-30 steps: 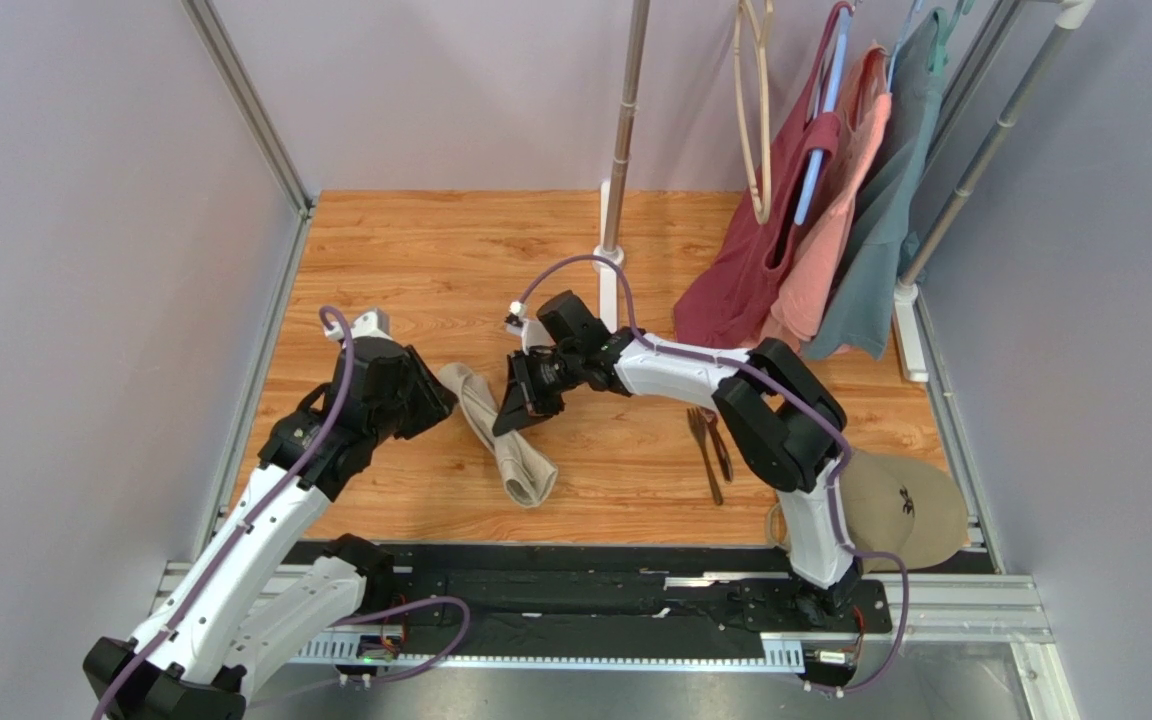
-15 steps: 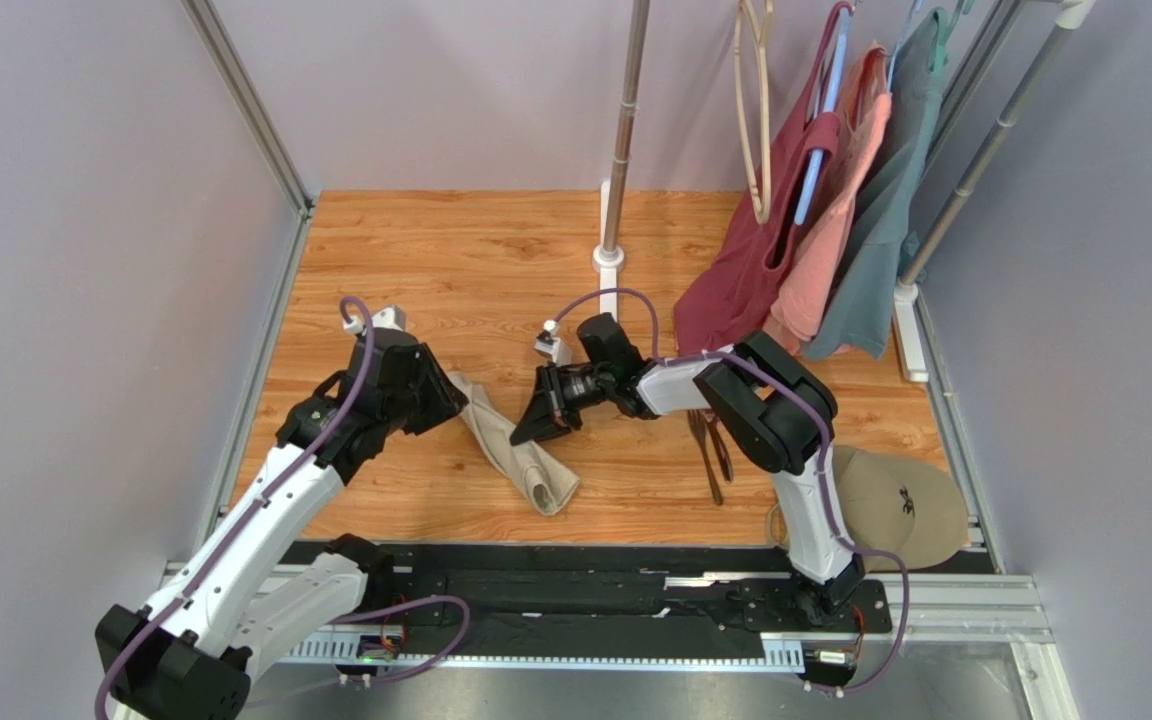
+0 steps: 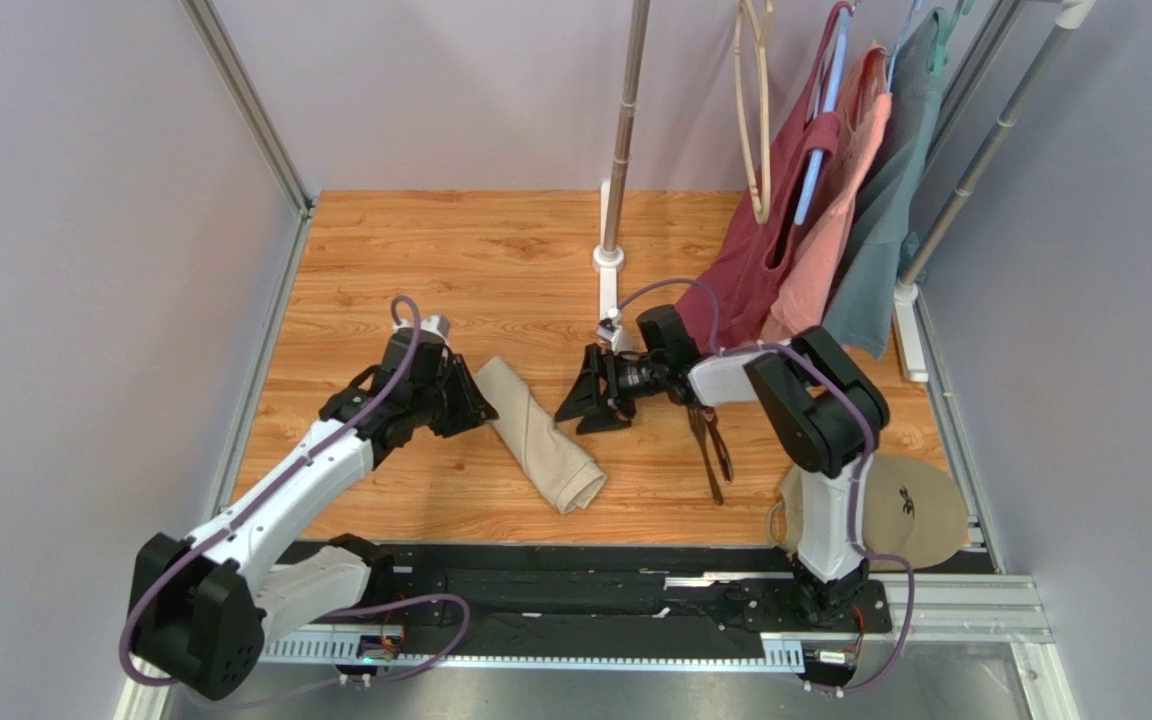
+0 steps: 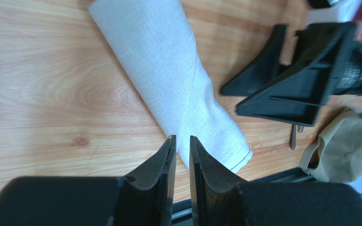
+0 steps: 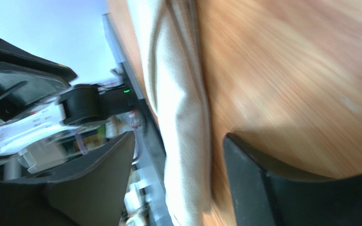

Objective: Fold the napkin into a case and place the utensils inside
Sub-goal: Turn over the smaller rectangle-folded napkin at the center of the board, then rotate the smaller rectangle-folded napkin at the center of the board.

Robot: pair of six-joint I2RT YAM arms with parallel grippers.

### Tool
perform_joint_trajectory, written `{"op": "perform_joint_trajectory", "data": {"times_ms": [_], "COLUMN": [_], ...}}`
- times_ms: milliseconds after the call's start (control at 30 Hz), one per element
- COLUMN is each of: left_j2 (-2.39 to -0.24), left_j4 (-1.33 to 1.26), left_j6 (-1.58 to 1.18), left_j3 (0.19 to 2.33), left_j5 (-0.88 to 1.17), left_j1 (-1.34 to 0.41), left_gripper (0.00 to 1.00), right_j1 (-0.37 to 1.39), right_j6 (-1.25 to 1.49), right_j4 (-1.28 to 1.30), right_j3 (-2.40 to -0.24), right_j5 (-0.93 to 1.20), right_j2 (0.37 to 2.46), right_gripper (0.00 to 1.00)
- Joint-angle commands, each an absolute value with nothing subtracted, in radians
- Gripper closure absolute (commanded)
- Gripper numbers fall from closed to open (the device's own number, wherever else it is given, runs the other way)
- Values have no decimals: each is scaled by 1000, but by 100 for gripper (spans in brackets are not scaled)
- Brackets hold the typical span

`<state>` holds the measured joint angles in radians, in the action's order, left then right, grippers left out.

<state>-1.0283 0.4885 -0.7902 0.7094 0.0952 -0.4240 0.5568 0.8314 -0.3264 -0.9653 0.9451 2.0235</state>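
The napkin (image 3: 540,435) lies on the wooden floor folded into a narrow oblong case, running diagonally from upper left to lower right. My left gripper (image 3: 465,408) sits at its upper left end; in the left wrist view its jaws (image 4: 179,139) stand a narrow gap apart with nothing between them, the cloth (image 4: 168,80) just beyond the tips. My right gripper (image 3: 591,399) hovers open just right of the cloth, and in the right wrist view the beige cloth (image 5: 183,117) shows past its spread fingers. The dark utensils (image 3: 710,443) lie right of the right gripper, outside the cloth.
A tan cap-like disc (image 3: 880,510) lies at the near right. Maroon, salmon and grey-teal garments (image 3: 800,255) hang from a rack at the back right. A metal pole with a white base (image 3: 611,258) stands behind the grippers. The black rail (image 3: 582,585) runs along the near edge.
Both arms and the folded cloth have shifted to the right. The right gripper has opened, let go of the cloth and drawn back to the right. The left jaws have narrowed.
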Motion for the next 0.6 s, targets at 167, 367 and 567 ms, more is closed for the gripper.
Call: {"op": "perform_joint_trajectory", "data": {"times_ms": [167, 367, 567], "left_j2": [-1255, -1396, -1578], "left_j4": [262, 250, 282], "left_j6": [-770, -755, -721], "left_j3": [710, 819, 928], "left_j5": [256, 229, 195], "left_j1": [-457, -451, -430], "left_gripper": [78, 82, 82], "right_j1": [606, 722, 722], "right_j6": [399, 443, 480], "right_j4": [347, 298, 166], "right_j3": [-1035, -1023, -902], "right_j5": [580, 626, 657], "right_j2": [1720, 1715, 1747], "right_gripper": [33, 59, 82]}}
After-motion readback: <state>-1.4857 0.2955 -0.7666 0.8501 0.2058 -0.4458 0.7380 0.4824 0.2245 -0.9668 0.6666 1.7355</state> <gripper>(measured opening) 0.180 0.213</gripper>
